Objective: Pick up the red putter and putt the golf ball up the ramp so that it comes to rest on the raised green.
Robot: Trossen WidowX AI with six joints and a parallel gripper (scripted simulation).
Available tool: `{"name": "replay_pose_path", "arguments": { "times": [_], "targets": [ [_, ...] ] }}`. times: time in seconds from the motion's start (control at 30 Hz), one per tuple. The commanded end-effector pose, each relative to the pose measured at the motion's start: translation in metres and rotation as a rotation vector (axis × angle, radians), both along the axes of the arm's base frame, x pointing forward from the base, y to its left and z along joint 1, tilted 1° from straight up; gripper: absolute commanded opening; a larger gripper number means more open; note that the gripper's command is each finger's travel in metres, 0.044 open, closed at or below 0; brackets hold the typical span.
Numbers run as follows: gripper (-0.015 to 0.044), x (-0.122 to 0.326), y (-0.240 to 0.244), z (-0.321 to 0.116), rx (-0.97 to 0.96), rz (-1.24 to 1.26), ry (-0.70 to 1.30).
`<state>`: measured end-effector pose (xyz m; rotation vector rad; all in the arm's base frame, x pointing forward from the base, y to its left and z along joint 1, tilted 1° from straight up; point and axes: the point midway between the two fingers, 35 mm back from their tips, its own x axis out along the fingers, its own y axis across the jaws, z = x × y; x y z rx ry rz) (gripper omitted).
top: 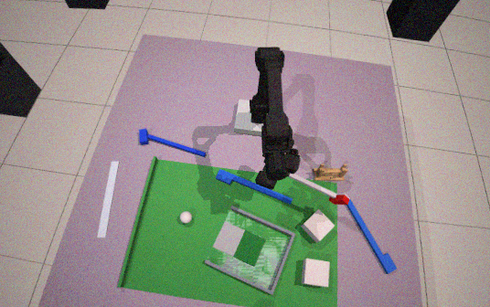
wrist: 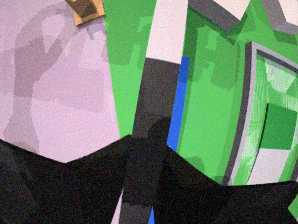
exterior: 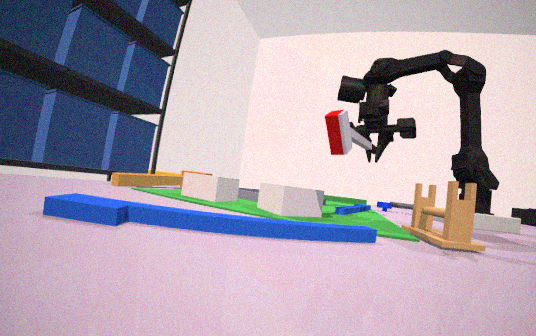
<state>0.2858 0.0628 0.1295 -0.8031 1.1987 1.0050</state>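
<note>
The red putter's head (top: 340, 199) (exterior: 336, 132) is at the end of a white shaft (top: 313, 185) (wrist: 167, 30) with a dark grip. My gripper (exterior: 374, 154) (wrist: 143, 143) is shut on the dark grip and holds the putter in the air. The shaft tilts in the exterior view, with the head out to the left of the fingers. The white golf ball (top: 186, 217) lies on the left part of the green mat (top: 155, 256). A light grey ramp panel (top: 229, 239) (wrist: 270, 167) adjoins a dark green square (top: 250, 248) (wrist: 280, 126), inside grey rails open toward the ball's side.
Blue putters (top: 256, 187) (top: 175, 145) (top: 367, 228) lie on and beside the mat. Two white blocks (top: 318, 226) (top: 315, 272) stand right of the rails. The wooden rack (top: 330, 174) (exterior: 459, 215) stands at the mat's corner, without the putter. A white strip (top: 108, 198) lies left.
</note>
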Motion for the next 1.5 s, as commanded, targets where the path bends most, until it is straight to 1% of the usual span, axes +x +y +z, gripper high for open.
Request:
{"name": "replay_pose_path", "arguments": {
  "times": [0.0,0.37,0.73,1.07,1.47],
  "targets": [
    [0.0000,0.007,-0.019,0.003,-0.007,-0.103,0.004],
    [0.0000,0.015,-0.082,0.008,-0.037,-0.424,0.037],
    [0.0000,0.009,-0.147,0.012,-0.064,-0.744,0.072],
    [0.0000,-0.009,-0.202,0.017,-0.086,-1.030,0.101],
    [0.0000,-0.043,-0.263,0.022,-0.110,-1.366,0.141]
  ]
}}
